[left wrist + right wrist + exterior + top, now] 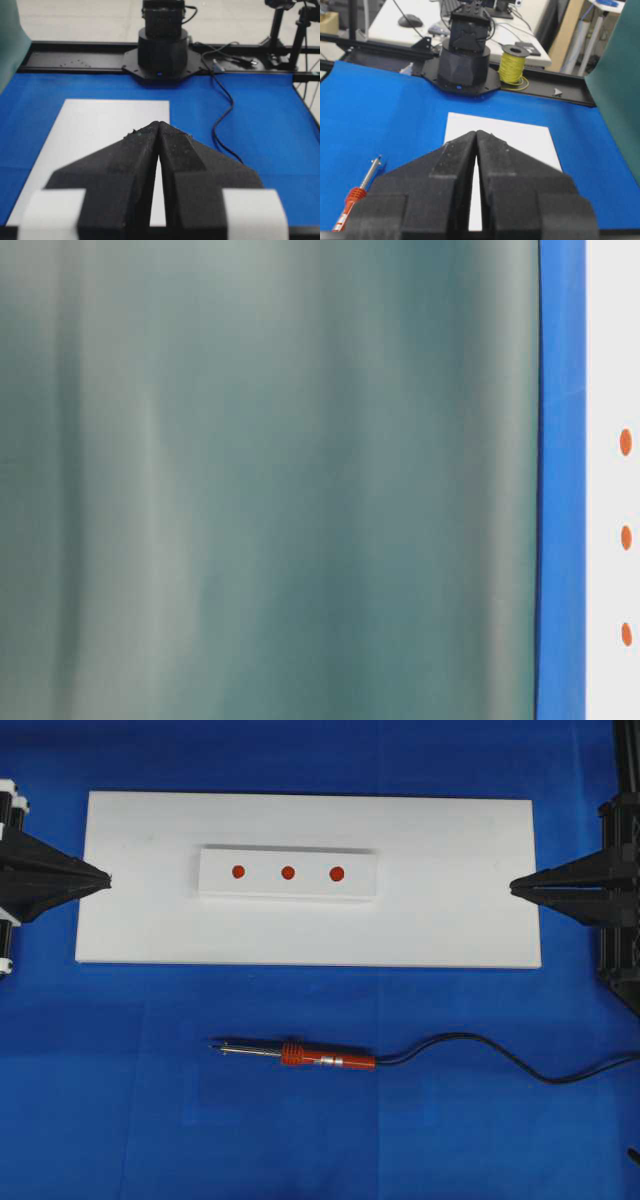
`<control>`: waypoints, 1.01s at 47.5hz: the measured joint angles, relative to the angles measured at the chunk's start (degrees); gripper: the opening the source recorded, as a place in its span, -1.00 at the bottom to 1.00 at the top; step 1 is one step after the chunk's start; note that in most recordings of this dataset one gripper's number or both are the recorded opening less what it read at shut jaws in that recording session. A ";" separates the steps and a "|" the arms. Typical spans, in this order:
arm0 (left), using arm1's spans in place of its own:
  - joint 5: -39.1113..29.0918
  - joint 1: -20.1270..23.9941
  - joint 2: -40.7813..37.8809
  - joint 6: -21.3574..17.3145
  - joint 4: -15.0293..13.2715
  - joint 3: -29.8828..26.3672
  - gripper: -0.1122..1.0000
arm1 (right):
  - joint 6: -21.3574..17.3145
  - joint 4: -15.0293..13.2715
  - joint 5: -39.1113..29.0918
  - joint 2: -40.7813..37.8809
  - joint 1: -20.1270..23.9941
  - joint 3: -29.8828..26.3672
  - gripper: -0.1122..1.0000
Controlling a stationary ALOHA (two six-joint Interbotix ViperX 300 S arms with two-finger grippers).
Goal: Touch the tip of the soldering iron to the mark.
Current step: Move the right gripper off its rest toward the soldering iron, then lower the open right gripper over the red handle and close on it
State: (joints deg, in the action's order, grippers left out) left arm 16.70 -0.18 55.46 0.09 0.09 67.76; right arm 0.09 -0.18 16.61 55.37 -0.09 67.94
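- Nearest the wrist cameras, the left gripper [158, 125] and the right gripper [476, 134] are being shown with their jaws pressed together, nothing being held between them.
- The soldering iron [295, 1054] is lying flat on the blue worktop [120, 1100], near the front edge of the white board [450, 910] and apart from it, tip pointing to the left of the overhead view, well away from both grippers.
- Three red marks [287, 873] are sitting in a row on a raised white strip [288, 895] on the board; which one is meant cannot be told.
- A risk is being judged: the black cord [480, 1050] trailing right could be dragging the handle as it is lifted, turning the tip off its mark.
- The slim handle could be slipping or rolling if gripped off-centre.
- The table-level view is being filled almost wholly by a blurred green sheet [270, 480]; only the marks' edge is showing there.
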 measured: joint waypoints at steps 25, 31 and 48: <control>-0.35 -0.18 0.26 0.53 -0.09 0.70 -0.80 | -9.14 0.18 -1.67 -6.24 3.78 -3.43 -0.90; -0.35 -0.18 0.35 0.53 -0.09 0.88 -0.80 | -10.11 0.26 -1.67 -10.11 5.98 -5.36 -0.71; -0.35 -0.18 0.35 0.53 0.00 1.05 -0.80 | -10.37 0.70 -4.57 -25.84 11.16 -14.94 0.83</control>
State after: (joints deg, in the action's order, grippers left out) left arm 16.35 -0.35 55.81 0.62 0.09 68.82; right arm -10.28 0.53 12.04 29.53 11.07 53.00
